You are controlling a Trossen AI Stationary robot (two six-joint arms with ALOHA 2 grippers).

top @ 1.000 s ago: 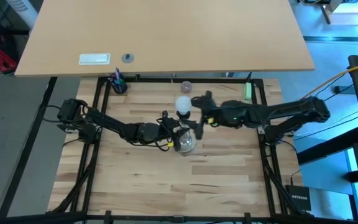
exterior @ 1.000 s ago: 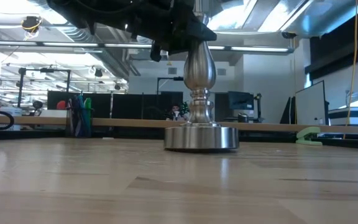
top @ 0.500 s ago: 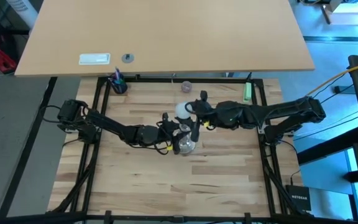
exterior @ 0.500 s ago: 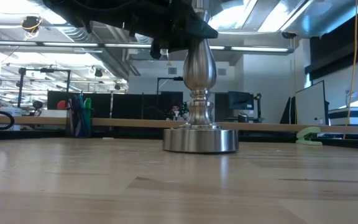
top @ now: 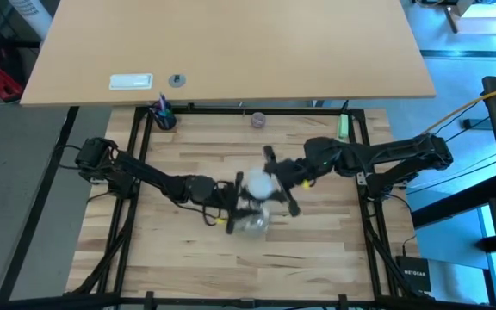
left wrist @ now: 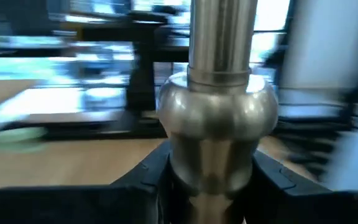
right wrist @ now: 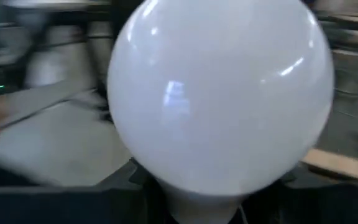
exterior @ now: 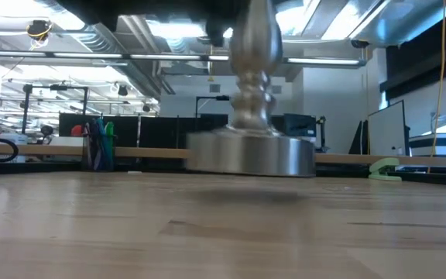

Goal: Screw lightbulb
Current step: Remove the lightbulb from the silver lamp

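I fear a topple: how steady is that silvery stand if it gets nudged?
Probably fairly steady: the stand has a broad, solid-looking metal base. With the lightbulb on top, a high push might tip it, though the left gripper clamps its stem.

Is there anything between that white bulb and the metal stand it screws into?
Nothing visible. The lightbulb sits right over the stand in the high view, the right gripper around it, while the left gripper clamps the stand's stem. The socket itself is hidden.
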